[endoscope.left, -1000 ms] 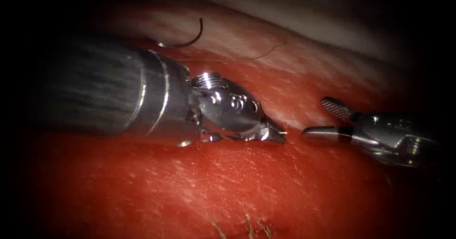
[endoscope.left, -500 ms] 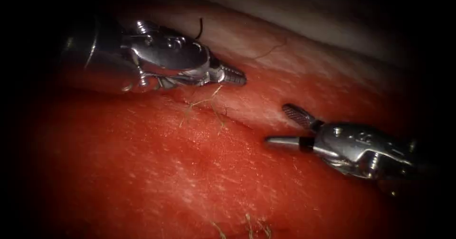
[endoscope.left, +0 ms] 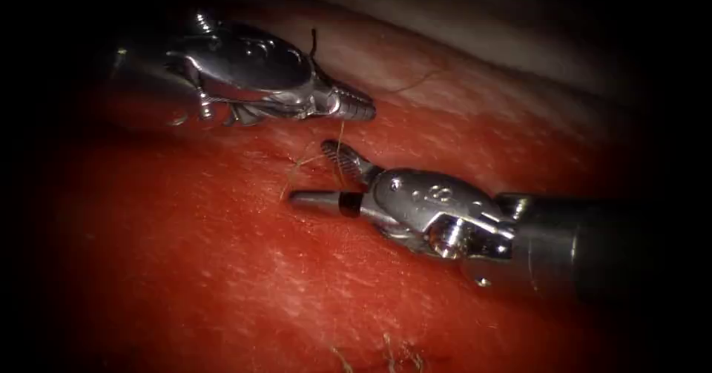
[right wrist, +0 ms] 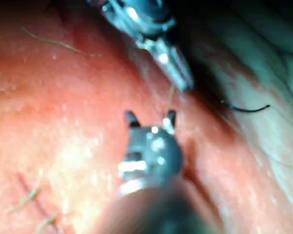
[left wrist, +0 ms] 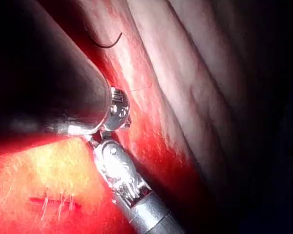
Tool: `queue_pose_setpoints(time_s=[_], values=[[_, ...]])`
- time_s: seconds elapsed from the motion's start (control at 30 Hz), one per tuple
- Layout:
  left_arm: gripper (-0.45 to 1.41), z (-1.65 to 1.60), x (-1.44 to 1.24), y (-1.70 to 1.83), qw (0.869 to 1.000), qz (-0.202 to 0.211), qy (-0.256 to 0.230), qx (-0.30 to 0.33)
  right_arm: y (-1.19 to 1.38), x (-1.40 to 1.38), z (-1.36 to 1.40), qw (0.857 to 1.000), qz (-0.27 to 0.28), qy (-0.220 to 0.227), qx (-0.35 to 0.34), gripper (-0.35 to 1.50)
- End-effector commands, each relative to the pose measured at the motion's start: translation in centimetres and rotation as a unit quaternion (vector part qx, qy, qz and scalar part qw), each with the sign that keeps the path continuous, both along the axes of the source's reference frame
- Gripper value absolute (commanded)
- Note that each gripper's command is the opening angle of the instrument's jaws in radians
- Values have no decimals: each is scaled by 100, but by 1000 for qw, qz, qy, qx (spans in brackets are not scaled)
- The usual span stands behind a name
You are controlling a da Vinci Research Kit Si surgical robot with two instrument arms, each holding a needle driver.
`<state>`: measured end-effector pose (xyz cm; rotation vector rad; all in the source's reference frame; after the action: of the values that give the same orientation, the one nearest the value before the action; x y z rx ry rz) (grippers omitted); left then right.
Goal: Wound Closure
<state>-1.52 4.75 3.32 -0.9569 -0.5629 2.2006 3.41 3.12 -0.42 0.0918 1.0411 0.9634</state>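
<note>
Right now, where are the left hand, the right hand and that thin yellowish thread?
left hand (endoscope.left: 361, 108): endoscope view, tip of its shut jaws.
right hand (endoscope.left: 320, 171): endoscope view, gap between its open jaws.
thread (endoscope.left: 340, 137): endoscope view, strand hanging below the left hand.

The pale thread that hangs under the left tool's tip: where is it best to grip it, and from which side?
Probably the short straight stretch of thread just below the shut left gripper, which seems to hold it. Come from the right, jaws across the strand: it runs nearly upright off the tissue, and the open right gripper straddles it.
</note>
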Motion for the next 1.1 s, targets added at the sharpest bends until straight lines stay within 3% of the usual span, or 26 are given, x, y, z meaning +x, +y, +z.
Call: queue_pose_setpoints(time_s=[0.03, 0.87, 0.97, 1.0, 1.03, 1.1], values=[[-35, 5, -5, -3, 1000, 1, 0, 0, 8, 9, 4, 1000, 3, -1, -2, 131], [-35, -4, -10, -6, 1000, 5, -5, -3, 14, 21, 32, 1000, 8, -1, -15, 126], [-35, -5, -11, -7, 1000, 4, -5, -3, 13, 24, 31, 1000, -17, 23, -12, 56], [-35, -5, -12, -7, 1000, 4, -5, -3, 12, 26, 31, 999, -24, 29, -13, 19], [-35, -6, -13, -8, 1000, 5, -6, -3, 11, 28, 30, 999, -30, 33, -14, -35], [-35, -6, -13, -8, 1000, 5, -6, -3, 11, 29, 30, 999, -29, 33, -16, -35]])
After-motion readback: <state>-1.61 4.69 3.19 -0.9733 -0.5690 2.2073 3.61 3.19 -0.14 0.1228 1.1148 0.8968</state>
